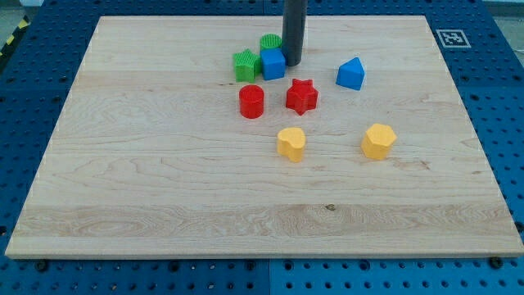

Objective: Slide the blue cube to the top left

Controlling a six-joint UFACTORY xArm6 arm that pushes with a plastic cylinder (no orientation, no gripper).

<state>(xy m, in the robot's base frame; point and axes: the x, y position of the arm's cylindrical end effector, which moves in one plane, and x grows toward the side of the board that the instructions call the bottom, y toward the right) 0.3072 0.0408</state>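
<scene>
The blue cube point(273, 64) sits near the top middle of the wooden board point(147, 180). My tip point(292, 62) is right against the cube's right side. A green star block point(245, 65) touches the cube's left side. A green cylinder point(270, 42) stands just behind the cube, partly hidden by it.
A second blue block point(350, 74), house-shaped, lies to the right. A red cylinder point(251, 101) and a red star point(301, 96) lie below the cube. Two yellow blocks point(291, 142) point(378, 141) lie lower down. A marker tag point(449, 37) is at the board's top right corner.
</scene>
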